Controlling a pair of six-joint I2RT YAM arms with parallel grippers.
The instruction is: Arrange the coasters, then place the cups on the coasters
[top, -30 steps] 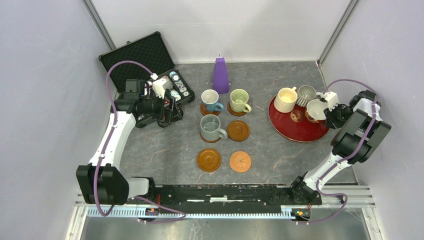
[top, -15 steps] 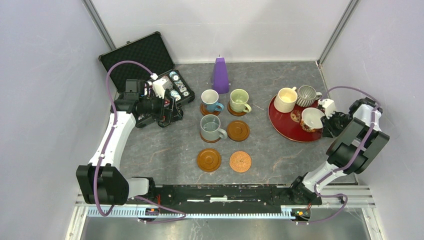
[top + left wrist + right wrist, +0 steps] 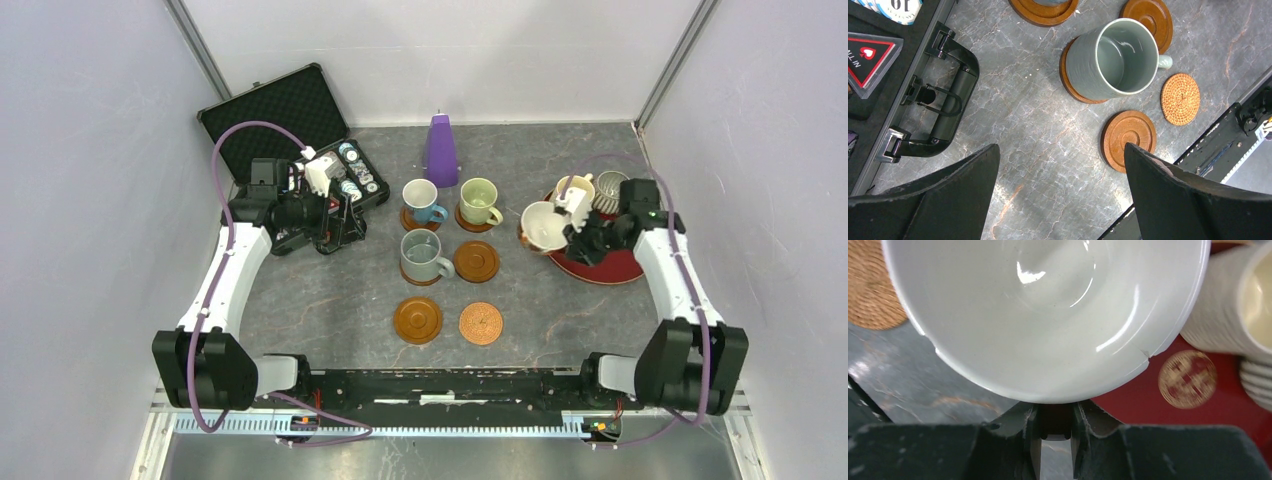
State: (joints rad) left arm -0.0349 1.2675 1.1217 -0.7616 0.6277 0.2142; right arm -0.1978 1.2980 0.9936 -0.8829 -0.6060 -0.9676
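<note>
Robot test cell, laboratory type. The enclosure was plain pale wall panels (image 3: 90, 150) at 9, 12 and 3 o'clock, joined by bare aluminium posts (image 3: 199, 50). A grey marbled table (image 3: 330, 300) carried a black mounting rail (image 3: 450, 385) at 6 o'clock. The left arm (image 3: 228, 280) and right arm (image 3: 674, 280) were bolted there, trailing purple cables (image 3: 215, 170). Cups (image 3: 420, 252) and coasters (image 3: 417, 320) sat staged at centre. A foam-lined black case (image 3: 285, 110) stood open at 10 o'clock.

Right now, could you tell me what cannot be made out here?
Right wrist: the red cup fills the frame, hiding its handle and where the right gripper clamps it.
Right wrist: the right edge cuts off the cream cup.
Left wrist: the left edge cuts off the case.
Top: the coaster under the blue cup is mostly covered.
</note>
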